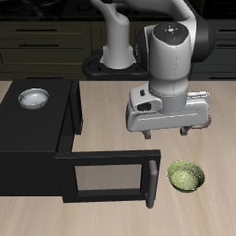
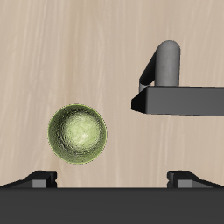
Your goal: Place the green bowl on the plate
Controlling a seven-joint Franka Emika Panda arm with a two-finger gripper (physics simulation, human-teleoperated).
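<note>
The green bowl (image 1: 186, 176) (image 2: 78, 134) stands upright on the wooden table, olive outside and speckled lighter green inside. My gripper (image 1: 171, 135) (image 2: 112, 179) hangs above the table, a little farther back than the bowl and not touching it. Its fingers are spread wide with nothing between them. The plate is almost wholly hidden behind the gripper's hand; only a thin pinkish edge (image 1: 206, 119) seems to show beside it.
A black microwave-like box (image 1: 37, 138) fills one side of the table. Its door (image 1: 106, 175) (image 2: 179, 101) is swung open, with its handle (image 1: 148, 187) (image 2: 166, 61) close beside the bowl. A white-grey metallic bowl (image 1: 34, 98) sits on top of the box.
</note>
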